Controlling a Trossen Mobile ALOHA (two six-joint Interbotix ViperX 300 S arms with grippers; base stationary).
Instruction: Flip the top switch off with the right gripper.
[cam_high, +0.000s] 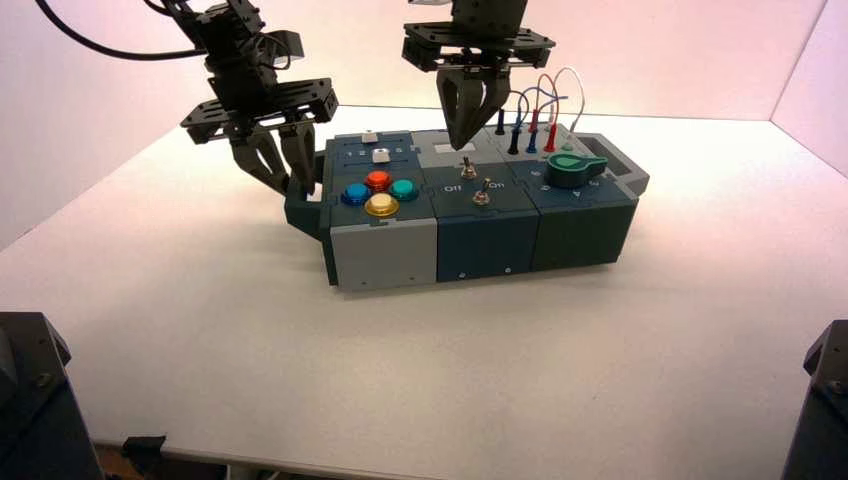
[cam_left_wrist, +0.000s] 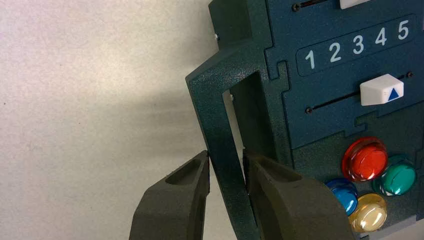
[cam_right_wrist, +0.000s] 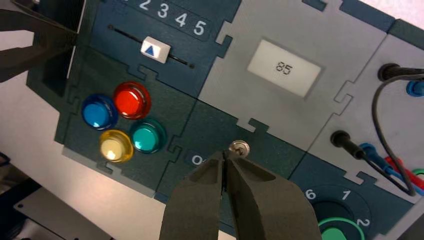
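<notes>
The top switch (cam_high: 469, 170), near the upper middle of the high view, may be missed or pushed sideways if the right gripper (cam_right_wrist: 224, 154), its jaws together just beside it, comes down slightly off its small lever.

From here you can't really make out which way the top switch (cam_right_wrist: 239, 148) points; in the right wrist view the right gripper (cam_right_wrist: 223, 156) covers its lower side. Same gripper blocks most of the Off/On lettering (cam_right_wrist: 197, 159), only an "O" peeks out. The green knob (cam_right_wrist: 333, 233) gets cut off by the bottom edge there, and the number row (cam_right_wrist: 172, 18) by the top one. Over in the left wrist view, the upper slider (cam_left_wrist: 353, 2) is chopped off at the top, and the blue button (cam_left_wrist: 344, 194) is partly behind the left gripper (cam_left_wrist: 226, 155).
</notes>
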